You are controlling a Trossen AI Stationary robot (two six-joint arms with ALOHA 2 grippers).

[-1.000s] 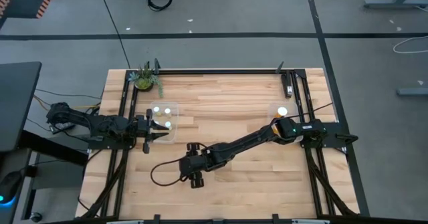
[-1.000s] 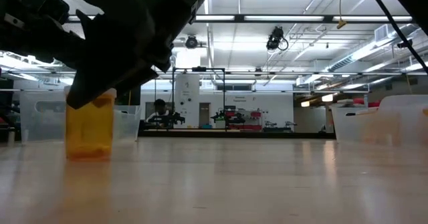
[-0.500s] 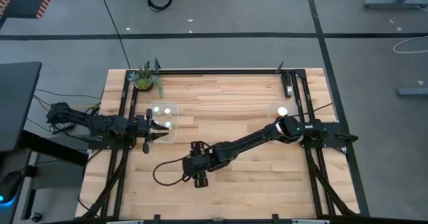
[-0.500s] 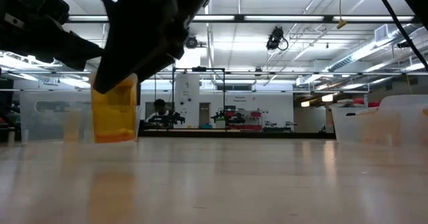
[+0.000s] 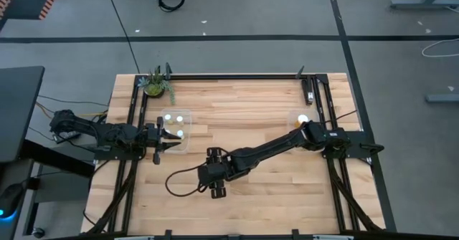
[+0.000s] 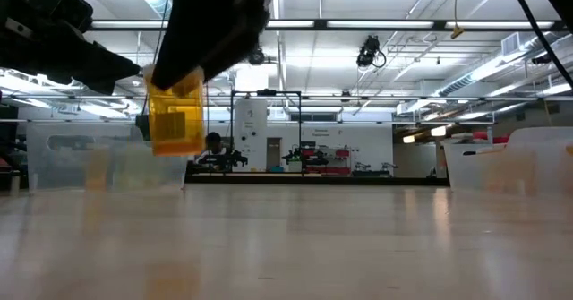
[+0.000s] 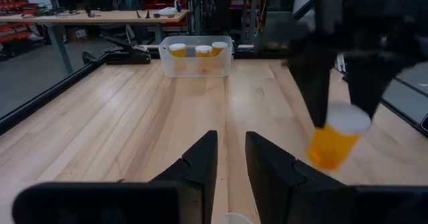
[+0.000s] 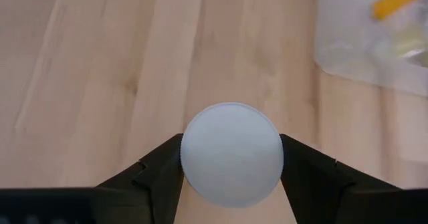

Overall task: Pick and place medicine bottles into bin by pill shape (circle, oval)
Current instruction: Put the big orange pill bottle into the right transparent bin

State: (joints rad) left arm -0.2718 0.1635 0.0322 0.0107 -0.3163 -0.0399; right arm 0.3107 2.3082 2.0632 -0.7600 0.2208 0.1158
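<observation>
You see a pale wooden table [image 5: 244, 111] with light tan planks, framed in black. Your two arms are black. The right gripper [image 8: 231, 160] has black fingers on a medicine bottle [image 6: 176, 119] with a translucent orange body and a round white cap. The left gripper [image 7: 231, 158] is black too. A clear bin [image 5: 174, 126] holds white-capped bottles; another clear bin [image 7: 196, 57] holds orange bottles with white caps. A green potted plant [image 5: 155, 83] stands at one corner. The floor is grey with black lines.

Pale wood-plank bench [image 5: 237, 118], black rails along edges. Clear bin [image 5: 176, 125] near left side, second clear bin [image 5: 299, 118] right, potted plant [image 5: 154, 84] far-left corner.
</observation>
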